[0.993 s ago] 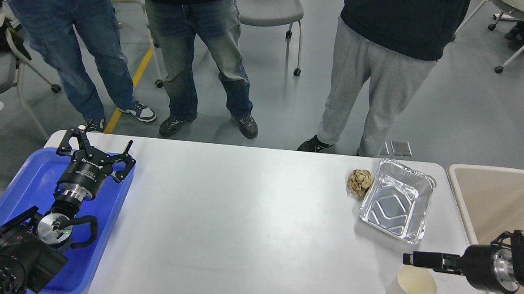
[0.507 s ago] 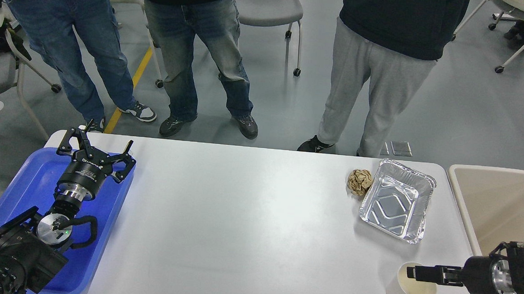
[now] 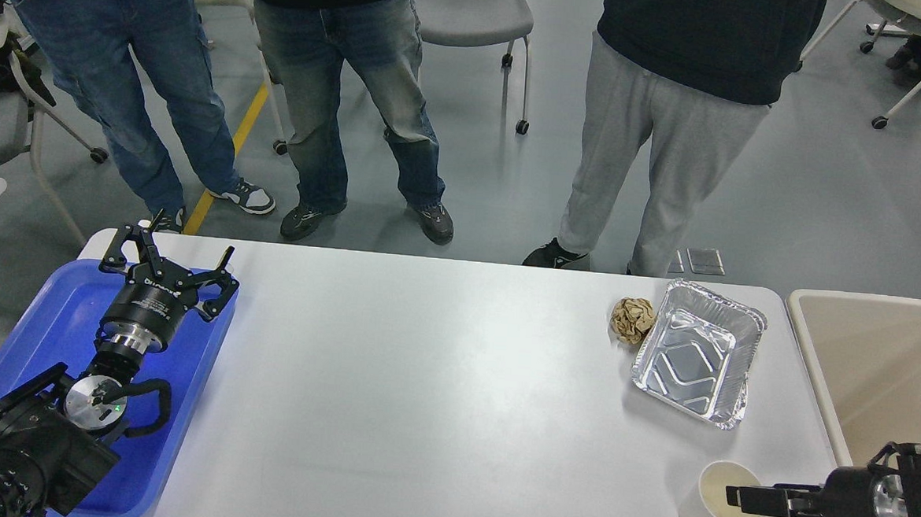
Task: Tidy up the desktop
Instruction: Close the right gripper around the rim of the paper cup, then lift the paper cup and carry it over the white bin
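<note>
Our right pincer (image 3: 739,498) has dropped lower and drawn back toward us over the last second, and its tip now sits at the mouth of the white paper cup (image 3: 720,501) near the bench's front right corner. From this side-on angle we cannot tell how far its fingers are parted, nor whether one is inside the rim. We judge this to be the start of a grasp on the cup, with the beige bin (image 3: 873,351) just beside the bench the likely drop.

Our left pincer (image 3: 168,263) has not moved; it hangs spread wide and empty over the blue tray (image 3: 47,316) at the left end.

The bench (image 3: 422,390) is a glossy white desktop filling the lower view, mostly bare. A crumpled brown paper ball (image 3: 632,319) touches an empty foil tray (image 3: 698,361) at the far right. Beyond stand three people, with grey chairs (image 3: 473,15) on a grey floor.
</note>
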